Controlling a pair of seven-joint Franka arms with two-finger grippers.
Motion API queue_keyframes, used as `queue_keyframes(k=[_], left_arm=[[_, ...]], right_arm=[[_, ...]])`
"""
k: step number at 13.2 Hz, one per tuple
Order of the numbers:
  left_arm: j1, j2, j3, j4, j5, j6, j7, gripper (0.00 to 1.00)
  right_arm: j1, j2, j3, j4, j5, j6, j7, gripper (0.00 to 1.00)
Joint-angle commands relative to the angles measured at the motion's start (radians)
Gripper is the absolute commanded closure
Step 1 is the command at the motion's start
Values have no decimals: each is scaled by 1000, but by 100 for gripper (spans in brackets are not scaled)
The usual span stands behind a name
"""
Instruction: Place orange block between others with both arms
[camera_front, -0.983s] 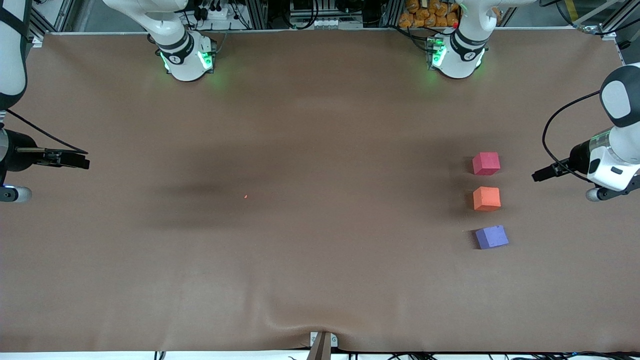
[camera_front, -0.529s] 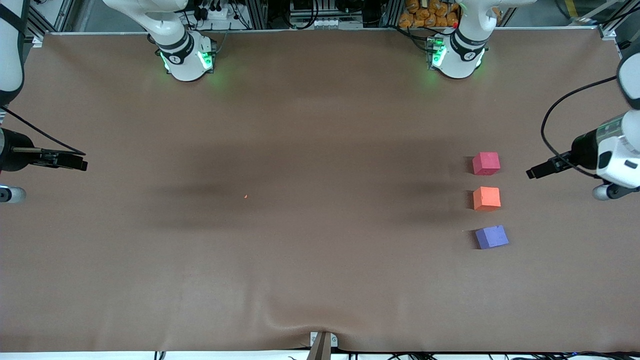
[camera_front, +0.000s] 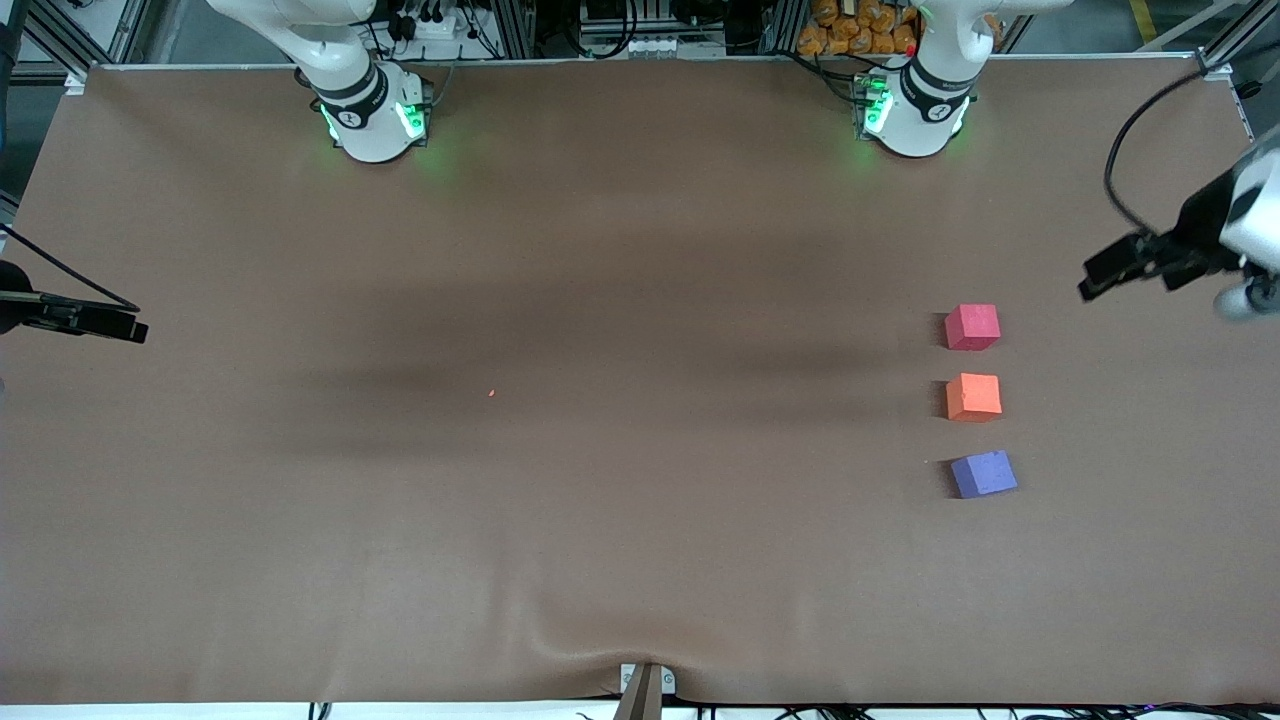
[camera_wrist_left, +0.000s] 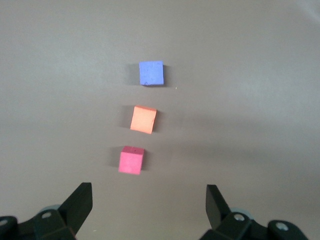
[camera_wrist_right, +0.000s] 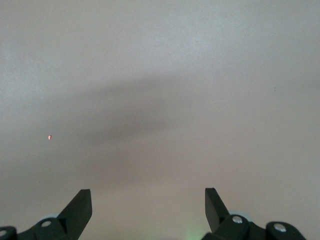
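The orange block (camera_front: 973, 397) (camera_wrist_left: 143, 119) sits on the brown table between the others, in a row toward the left arm's end. The pinkish-red cube (camera_front: 972, 327) (camera_wrist_left: 131, 160) lies farther from the front camera. The purple cube (camera_front: 983, 474) (camera_wrist_left: 151, 73) lies nearer to it. My left gripper (camera_front: 1100, 274) (camera_wrist_left: 148, 197) hangs open and empty in the air beside the row, at the left arm's end of the table. My right gripper (camera_front: 130, 328) (camera_wrist_right: 148, 200) is open and empty over bare cloth at the right arm's end.
A tiny red speck (camera_front: 491, 393) (camera_wrist_right: 50, 137) lies on the brown table cover (camera_front: 640, 560) near its middle. Both arm bases (camera_front: 370, 115) stand along the table's edge farthest from the front camera. A clamp (camera_front: 645, 685) grips the nearest edge, where the cloth wrinkles.
The left gripper has risen and swung away from the cubes toward the table's end. The right gripper has drawn back toward its end. The cubes have not moved.
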Motion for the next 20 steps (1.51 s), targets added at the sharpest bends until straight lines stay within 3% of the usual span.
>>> queue_keyframes(k=[1, 4, 10, 20], left_arm=[[12, -35, -10, 8, 20, -58, 114, 0], [15, -26, -37, 86, 20, -145, 132, 0], [15, -30, -63, 86, 18, -154, 139, 0], [21, 19, -80, 74, 42, -131, 139, 0]], right_arm=[[-15, -8, 15, 7, 16, -15, 1, 0], [-9, -8, 15, 7, 10, -15, -5, 0], [13, -8, 18, 7, -37, -9, -5, 0], [11, -8, 18, 7, -33, -10, -4, 0]])
